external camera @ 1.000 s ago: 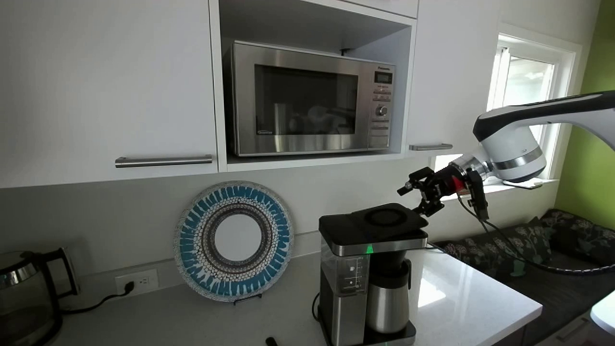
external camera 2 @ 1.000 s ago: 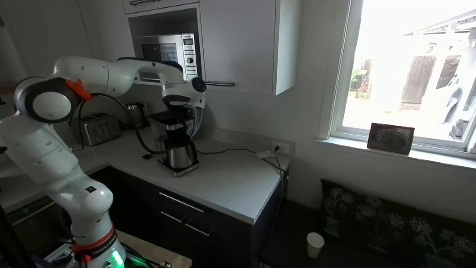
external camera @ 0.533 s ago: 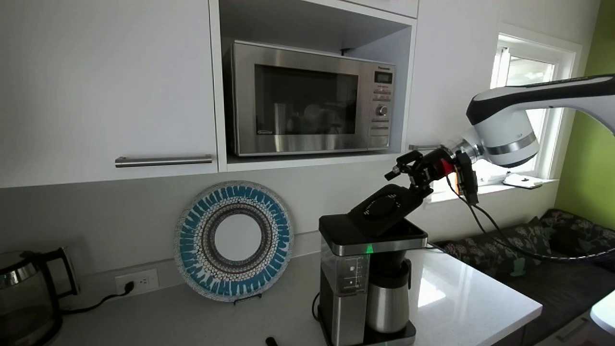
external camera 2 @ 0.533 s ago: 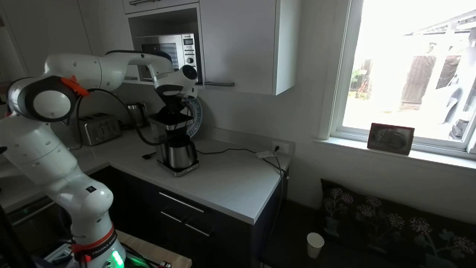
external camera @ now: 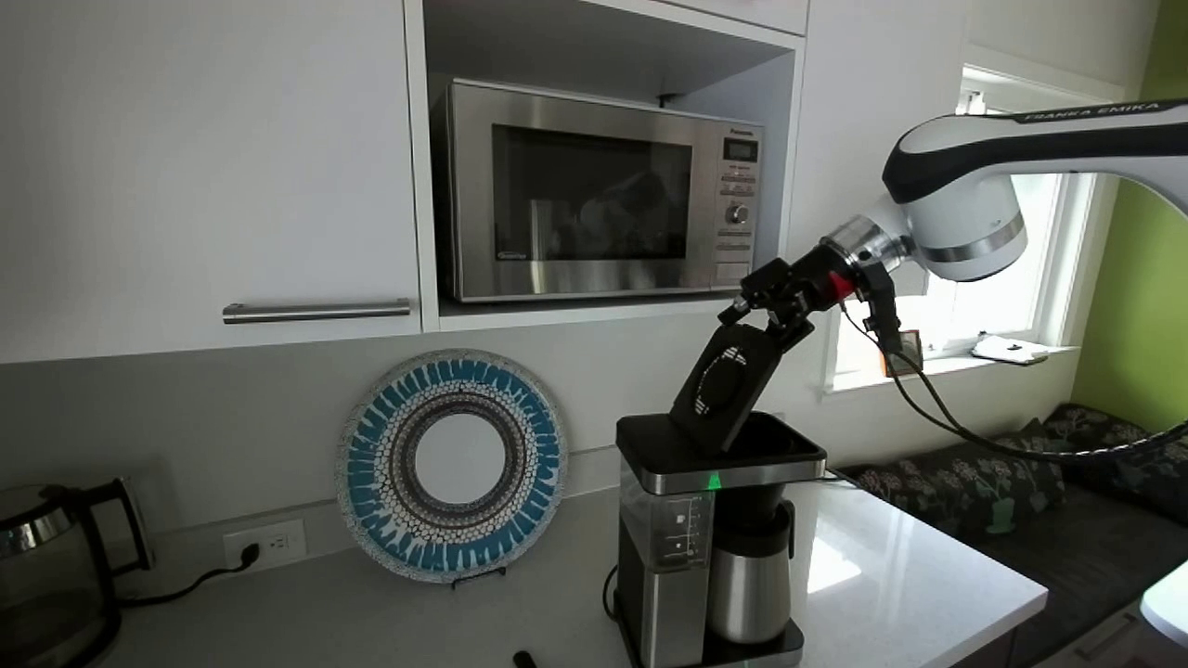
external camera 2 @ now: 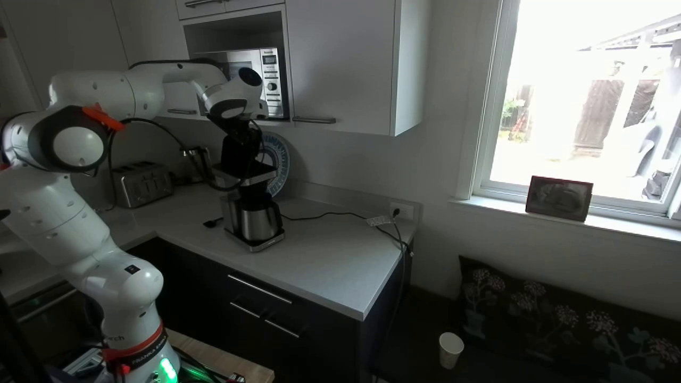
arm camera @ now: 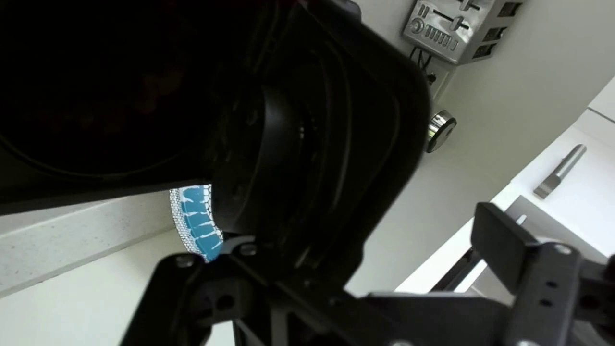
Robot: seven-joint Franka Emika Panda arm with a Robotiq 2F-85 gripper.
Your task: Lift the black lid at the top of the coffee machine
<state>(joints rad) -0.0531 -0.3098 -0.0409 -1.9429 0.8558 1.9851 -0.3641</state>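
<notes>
Standing with fingers [arm camera: 502,250] spread, your gripper [external camera: 754,324] pinches nothing; one finger seems to prop the black lid [external camera: 727,390] near its free edge. Lid tilts steeply, lower end at top of the coffee machine [external camera: 675,608]; a likely hinge there makes pushing enough.

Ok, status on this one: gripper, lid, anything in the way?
Gripper open. Black lid raised, steeply tilted, upper end at the gripper, lower end at the coffee machine's top. No obstruction seen.

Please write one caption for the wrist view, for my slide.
The black lid tilted up at the open gripper, with a toaster and part of a patterned disc beyond.
</notes>
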